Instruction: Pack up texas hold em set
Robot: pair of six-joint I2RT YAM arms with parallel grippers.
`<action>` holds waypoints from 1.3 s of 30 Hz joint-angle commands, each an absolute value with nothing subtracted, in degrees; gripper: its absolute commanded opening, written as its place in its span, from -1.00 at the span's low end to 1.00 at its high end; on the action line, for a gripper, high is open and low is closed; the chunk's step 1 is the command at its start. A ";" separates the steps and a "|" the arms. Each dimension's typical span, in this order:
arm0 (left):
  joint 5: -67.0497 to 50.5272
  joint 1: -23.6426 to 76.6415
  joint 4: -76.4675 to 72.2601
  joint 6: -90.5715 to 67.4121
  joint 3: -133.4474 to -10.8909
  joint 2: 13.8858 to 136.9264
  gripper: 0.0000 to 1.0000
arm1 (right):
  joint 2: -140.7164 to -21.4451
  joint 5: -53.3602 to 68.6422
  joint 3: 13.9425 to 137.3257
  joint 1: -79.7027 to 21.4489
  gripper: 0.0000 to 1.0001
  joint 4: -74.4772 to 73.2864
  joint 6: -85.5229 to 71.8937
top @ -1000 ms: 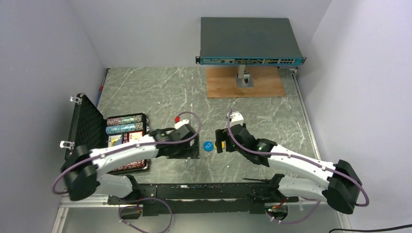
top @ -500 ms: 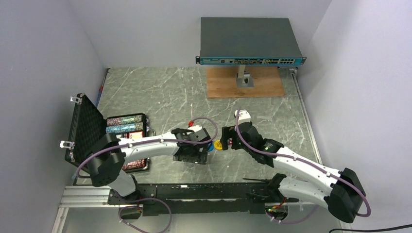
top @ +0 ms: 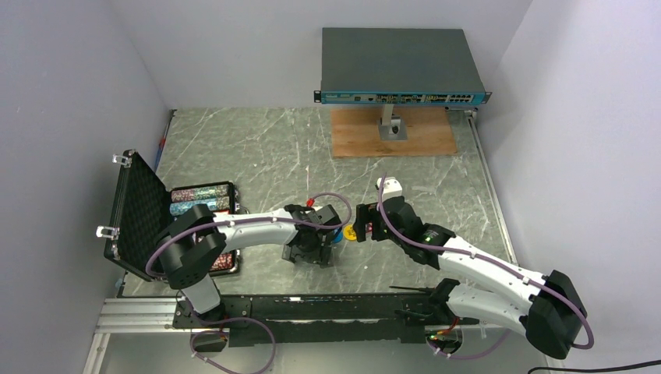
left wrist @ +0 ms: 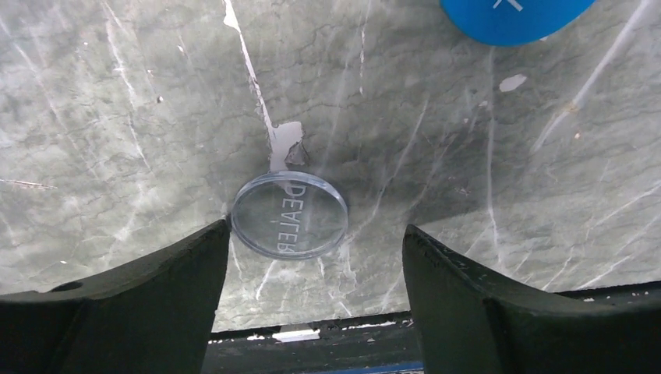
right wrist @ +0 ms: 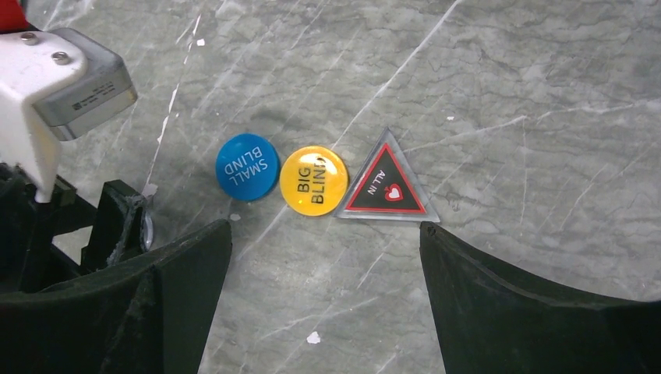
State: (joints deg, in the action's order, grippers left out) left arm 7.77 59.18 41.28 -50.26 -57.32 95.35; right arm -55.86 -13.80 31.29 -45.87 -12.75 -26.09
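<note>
The black case [top: 140,209] lies open at the left, with rows of chips [top: 200,199] inside. In the left wrist view a clear dealer disc [left wrist: 289,216] lies flat on the table. My left gripper [left wrist: 316,234] stands open over it, and the left finger [left wrist: 156,296] touches its rim. The blue small-blind disc [right wrist: 247,167], the yellow big-blind disc [right wrist: 313,180] and the red-edged all-in triangle [right wrist: 386,189] lie in a row. My right gripper [right wrist: 325,234] is open just short of them and holds nothing. From above, both grippers [top: 312,251] [top: 362,226] flank the discs.
A big grey network switch [top: 401,66] stands on a post over a wooden board [top: 394,132] at the back. White walls close in the left, the back and the right. A black rail [top: 312,312] runs along the near edge by the arm bases.
My left arm has come down over the clear disc. My right gripper has shifted slightly to the right and stays open.
</note>
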 commanded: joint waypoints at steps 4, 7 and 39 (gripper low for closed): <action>8.09 59.04 40.96 -49.51 -57.29 97.73 0.53 | -55.71 -13.03 31.09 -45.53 0.83 -9.98 -25.58; 8.67 58.90 41.31 -49.19 -57.40 98.11 0.45 | -55.70 -12.79 30.78 -45.52 0.83 -9.69 -25.65; 11.04 58.64 40.43 -46.11 -56.25 96.77 -0.99 | -58.69 -11.68 32.23 -45.10 0.83 -10.35 -25.27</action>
